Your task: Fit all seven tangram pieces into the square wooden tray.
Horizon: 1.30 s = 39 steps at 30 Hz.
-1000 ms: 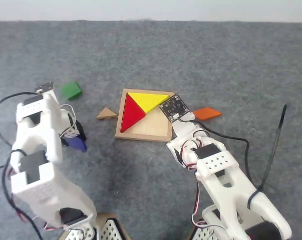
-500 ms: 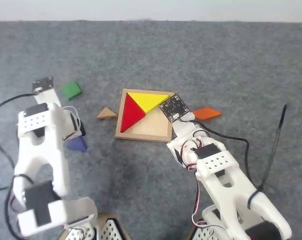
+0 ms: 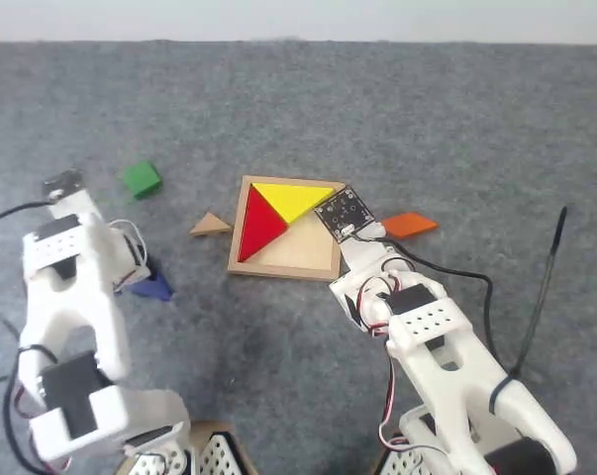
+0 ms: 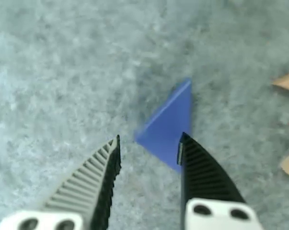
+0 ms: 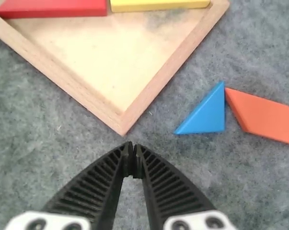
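The square wooden tray (image 3: pixel 278 267) lies mid-table with a yellow triangle (image 3: pixel 293 198) fitted along its far side and a red triangle (image 3: pixel 258 224) along its left side. My left gripper (image 4: pixel 149 143) is open low over the carpet at the left. A dark blue triangle (image 4: pixel 169 125) lies just ahead of its tips, one corner beside the black finger (image 4: pixel 194 163). My right gripper (image 5: pixel 131 158) is shut on nothing, just off a corner of the tray (image 5: pixel 120 120). A light blue triangle (image 5: pixel 206 115) and an orange parallelogram (image 5: pixel 261 117) lie touching beyond it.
A green square (image 3: pixel 141 179) lies at the far left and a tan triangle (image 3: pixel 211 226) just left of the tray. The near right part of the tray is bare wood. A black cable (image 3: pixel 546 287) runs along the right side. Grey carpet covers the table.
The left arm has risen a little and shifted slightly, and the dark blue triangle still shows beside it. The triangle and the right arm have stayed where they were.
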{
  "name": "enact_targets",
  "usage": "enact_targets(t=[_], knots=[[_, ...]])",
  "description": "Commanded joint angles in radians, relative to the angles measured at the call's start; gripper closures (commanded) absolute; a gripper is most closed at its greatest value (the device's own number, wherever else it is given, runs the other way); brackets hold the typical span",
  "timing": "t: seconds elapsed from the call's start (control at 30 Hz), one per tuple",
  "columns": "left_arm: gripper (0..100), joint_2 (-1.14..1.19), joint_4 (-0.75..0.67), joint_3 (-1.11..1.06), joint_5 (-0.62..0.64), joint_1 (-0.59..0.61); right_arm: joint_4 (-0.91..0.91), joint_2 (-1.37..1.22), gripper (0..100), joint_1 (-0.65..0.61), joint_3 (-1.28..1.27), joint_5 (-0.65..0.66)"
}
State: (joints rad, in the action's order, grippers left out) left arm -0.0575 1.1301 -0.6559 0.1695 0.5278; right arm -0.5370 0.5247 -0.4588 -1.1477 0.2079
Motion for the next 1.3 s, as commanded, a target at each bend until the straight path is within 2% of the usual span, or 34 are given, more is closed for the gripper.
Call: enact_targets(t=[0.0, 0.5, 0.63, 0.8, 1.1, 1.27], knots=[[81, -0.003, -0.048, -0.025, 0.011, -0.035, 0.012, 0.012, 98.9, -0.007, 0.009, 0.012], [80, 0.034, -0.094, -0.053, 0.048, -0.025, 0.012, 0.012, 98.9, -0.007, 0.009, 0.012], [75, 0.143, -0.009, 0.030, 0.046, -0.020, 0.012, 0.012, 98.9, -0.007, 0.009, 0.012], [75, 0.183, 0.006, 0.068, 0.046, -0.018, 0.012, 0.012, 98.9, -0.007, 0.009, 0.012], [82, 0.152, -0.015, 0.044, 0.040, -0.020, 0.012, 0.012, 98.9, -0.007, 0.009, 0.012], [83, 0.152, -0.015, 0.044, 0.040, -0.020, 0.012, 0.012, 98.9, -0.007, 0.009, 0.012]])
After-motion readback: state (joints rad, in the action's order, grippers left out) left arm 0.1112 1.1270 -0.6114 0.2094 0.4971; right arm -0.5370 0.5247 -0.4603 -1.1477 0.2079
